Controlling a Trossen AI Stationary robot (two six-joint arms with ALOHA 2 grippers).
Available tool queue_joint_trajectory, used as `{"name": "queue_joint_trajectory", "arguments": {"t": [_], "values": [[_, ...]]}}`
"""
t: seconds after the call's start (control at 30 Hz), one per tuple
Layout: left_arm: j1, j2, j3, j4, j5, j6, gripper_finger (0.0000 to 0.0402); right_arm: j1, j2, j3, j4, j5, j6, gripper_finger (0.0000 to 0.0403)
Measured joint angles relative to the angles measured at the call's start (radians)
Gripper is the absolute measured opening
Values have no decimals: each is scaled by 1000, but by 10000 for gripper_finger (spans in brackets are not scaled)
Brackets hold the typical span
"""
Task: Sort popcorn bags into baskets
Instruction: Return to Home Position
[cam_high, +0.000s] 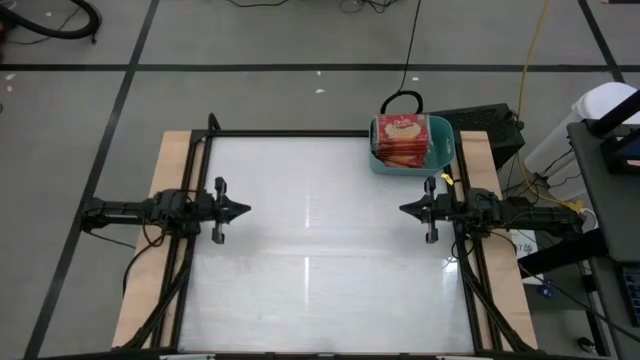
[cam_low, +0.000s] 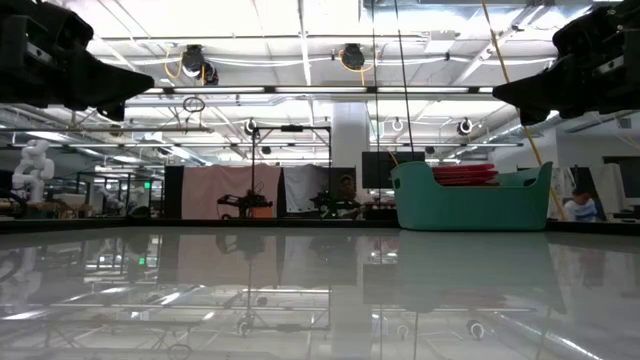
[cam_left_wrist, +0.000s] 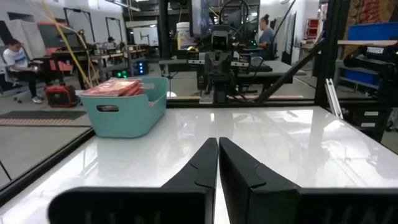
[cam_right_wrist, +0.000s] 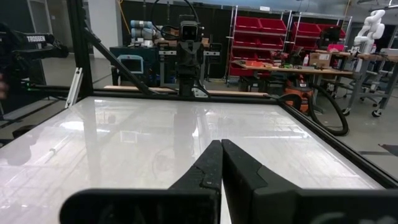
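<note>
1. Bags (cam_high: 403, 138): red, stacked inside the teal tub (cam_high: 410, 170). The top one shows a yellow-tan picture. In the low view the stack rises just above the rim.
2. Tub sits at the bench (cam_high: 320, 270) corner on the right arm's side, the far right corner as the low view sees it. A black box (cam_high: 490, 128) is just beside it, off the bench.
3. Left claw (cam_high: 246, 210): fingers pressed together, nothing held. It hangs over the left side of the bench and points toward the centre.
4. Right claw (cam_high: 403, 209): also pinched shut and empty. It is over the right side, facing the left claw, and near the tub but not touching it.
5. The two claws are well apart, with bare white bench between them.
6. Low view puts both claws high, clear of the surface.
7. Each wrist view shows its own closed fingertips and the other arm straight across the bench.
8. Left wrist view: a seated person (cam_left_wrist: 13, 61) is in the room beyond the tub.
</note>
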Motion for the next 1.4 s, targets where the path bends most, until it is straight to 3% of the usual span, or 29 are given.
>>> {"name": "queue_joint_trajectory", "arguments": {"t": [1.4], "values": [[0, 0, -1, 25, 0, -4, 24, 0, 0, 0, 0, 0, 0, 0]]}}
